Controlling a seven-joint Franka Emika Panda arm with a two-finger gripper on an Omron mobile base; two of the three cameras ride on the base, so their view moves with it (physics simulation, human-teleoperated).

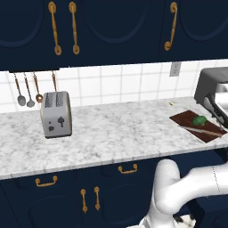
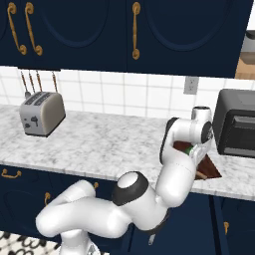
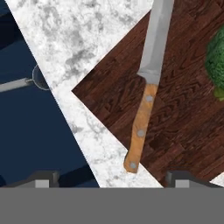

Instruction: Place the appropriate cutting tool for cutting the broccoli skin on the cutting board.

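Knife [image 3: 148,83] flat on the cutting board [image 3: 183,127], long axis running along the board's near edge in the left base view [image 1: 201,130], blade toward the toaster, wooden handle end just overhanging the board's corner onto the marble counter [image 1: 111,129]. Broccoli [image 1: 200,120] also on the board, just beside the blade, not touching. Board close to the counter's front edge. Gripper [image 3: 111,177] above the handle end, fingertips [image 3: 41,180] spread wide, holding nothing. Toaster [image 1: 56,114] well apart to the left, open counter between.
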